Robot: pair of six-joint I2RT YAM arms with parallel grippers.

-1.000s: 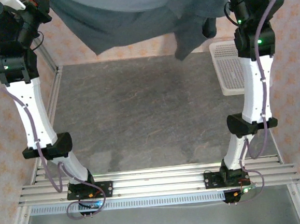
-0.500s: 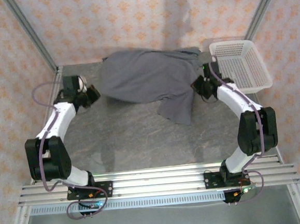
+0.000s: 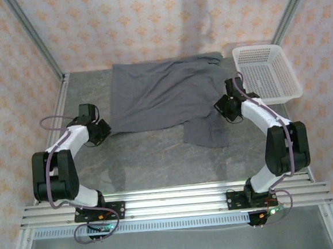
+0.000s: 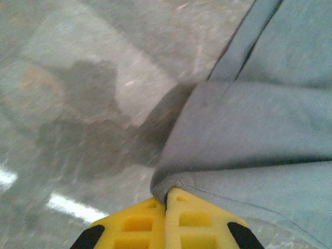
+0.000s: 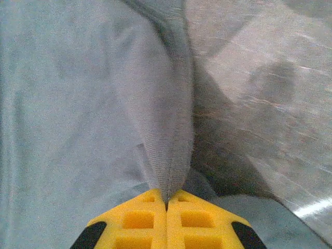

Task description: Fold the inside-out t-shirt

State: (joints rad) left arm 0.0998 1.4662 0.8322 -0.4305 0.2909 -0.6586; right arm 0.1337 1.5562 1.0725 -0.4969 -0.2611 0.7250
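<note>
Both arms are low over the table [image 3: 158, 160]. The left gripper [image 3: 103, 130] is clamped on the near-left corner of the t-shirt [image 3: 164, 93]. In the left wrist view its yellow fingers meet on a rolled edge of cloth. The right gripper [image 3: 222, 105] is likewise clenched on a ridge of cloth at the shirt's right side, and the fabric puckers up into the pinch.

The shirt lies spread over the far half of the table, its far edge close to the back wall. One flap trails toward us just below the right gripper. We cannot tell whether it is a sleeve or a body panel.

Step in hand, as we judge it, is laying the shirt out flat.
- Draw the two grips apart evenly so the near edge goes taut.
- Lower both together so no crease is trapped.
- Smooth the trailing flap before any fold.

Edges: the white mesh basket [image 3: 257, 48] sits just beside the right gripper, with the shirt's far-right corner near its rim, so the right arm has little room outward. The left side rail [image 3: 61, 107] is near the left arm. The bare slab between the shirt and the arm bases is the room to pull into.
</note>
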